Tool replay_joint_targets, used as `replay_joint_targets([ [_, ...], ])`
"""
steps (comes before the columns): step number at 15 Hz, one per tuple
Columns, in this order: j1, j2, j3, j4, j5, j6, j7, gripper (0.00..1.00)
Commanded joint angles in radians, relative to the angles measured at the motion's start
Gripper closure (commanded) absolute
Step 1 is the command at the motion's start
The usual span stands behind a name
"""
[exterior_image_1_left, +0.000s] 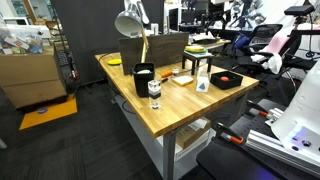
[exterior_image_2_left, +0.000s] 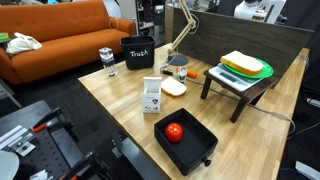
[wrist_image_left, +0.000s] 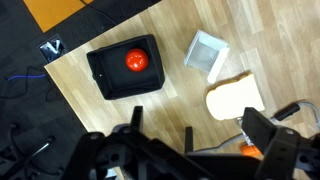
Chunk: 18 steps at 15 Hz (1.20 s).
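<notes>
1. Claw (wrist_image_left: 162, 132): it shows only in the wrist view, along the bottom edge. Its two fingers (wrist_image_left: 135, 122) stand spread as wide as they go. Nothing sits between them and nothing is held. It hangs well above the wooden table (wrist_image_left: 170, 100).
2. Black tray (wrist_image_left: 103, 78): it lies ahead of the fingertips and off to the left in the wrist view, flat on the table close to the table's edge. It shows in both exterior views (exterior_image_1_left: 233, 84) (exterior_image_2_left: 197, 152).
3. Red ball (wrist_image_left: 137, 60): it rests inside the tray, a little off the tray's middle, on the side farther from the claw. It is well apart from the fingers. It shows in both exterior views (exterior_image_1_left: 224, 78) (exterior_image_2_left: 174, 132).
4. Small white box (wrist_image_left: 206, 54): it stands ahead of the claw and to the right of the tray, apart from it, also seen in an exterior view (exterior_image_2_left: 151, 97).
5. Slice of bread (wrist_image_left: 235, 98): it lies just ahead of the right fingertip, nearer the claw than the box and just beside it (exterior_image_2_left: 174, 88).
6. Orange thing (wrist_image_left: 250, 150): it sits close by the claw's right side, partly hidden by the claw's body. What it is cannot be told.
7. Black bin marked "Trash" (exterior_image_2_left: 137, 52), glass jar (exterior_image_2_left: 106, 60) and desk lamp (exterior_image_2_left: 185, 25): they stand on the same table outside the wrist view, so how they lie to the claw cannot be told.
</notes>
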Motion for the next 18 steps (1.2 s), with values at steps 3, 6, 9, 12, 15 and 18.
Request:
replay_joint_targets([
  [3, -0.036, 0.136, -0.061, 0.138, 0.015, 0.006, 0.02, 0.0],
  [6, -0.044, 0.237, -0.098, 0.224, 0.039, 0.018, 0.043, 0.0],
  [9, -0.05, 0.342, -0.136, 0.319, 0.061, 0.015, 0.088, 0.0],
  [12, -0.04, 0.353, -0.159, 0.316, 0.052, 0.029, 0.081, 0.0],
  [15, -0.038, 0.376, -0.163, 0.343, 0.061, 0.026, 0.091, 0.0],
  [18, -0.038, 0.374, -0.163, 0.344, 0.061, 0.025, 0.094, 0.0],
])
